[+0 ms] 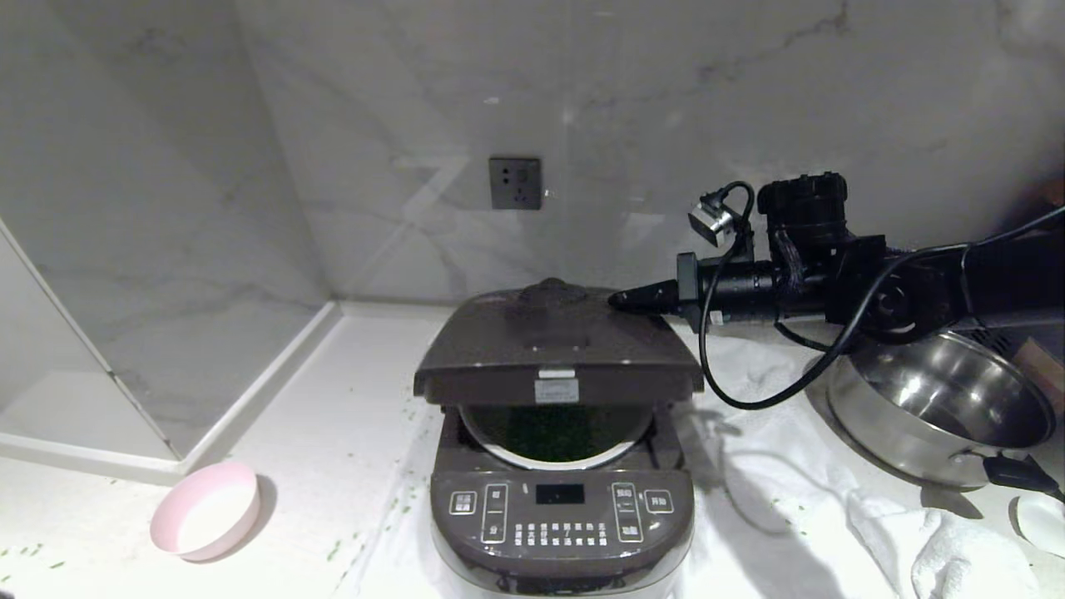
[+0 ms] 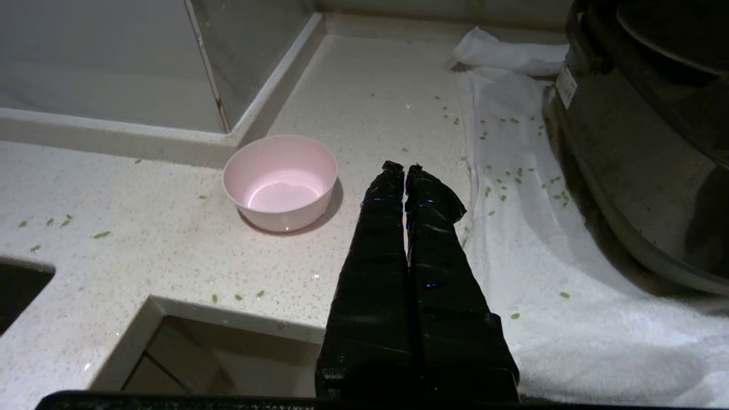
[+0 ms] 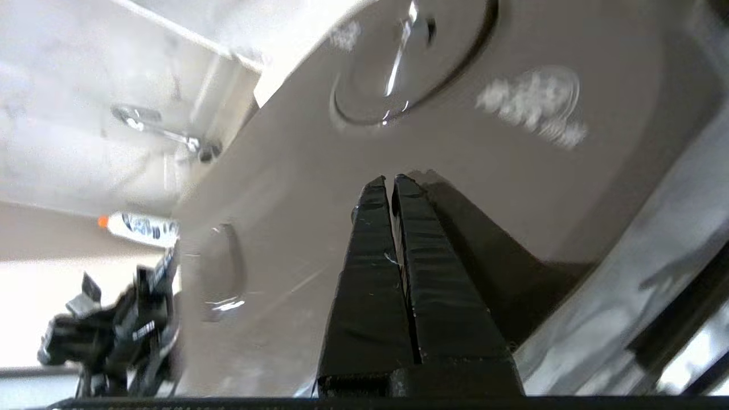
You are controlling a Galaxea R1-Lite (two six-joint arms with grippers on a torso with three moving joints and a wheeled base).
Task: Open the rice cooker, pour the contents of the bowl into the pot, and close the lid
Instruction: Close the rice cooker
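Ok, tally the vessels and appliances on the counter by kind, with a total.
Rice cooker: 1
Pink bowl: 1
Steel pan: 1
Total: 3

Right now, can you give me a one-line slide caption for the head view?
Right pincer, shut, pressing the half-lowered lid of the rice cooker; empty pink bowl at left.

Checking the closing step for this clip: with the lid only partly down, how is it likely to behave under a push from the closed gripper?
The lid is a rigid hinged slab, so it should probably swing down rather than flex. Its top looks glossy in the right wrist view, so the right gripper, shut and pressing near the back edge, might skid. Pushing so close to the hinge likely needs more force.
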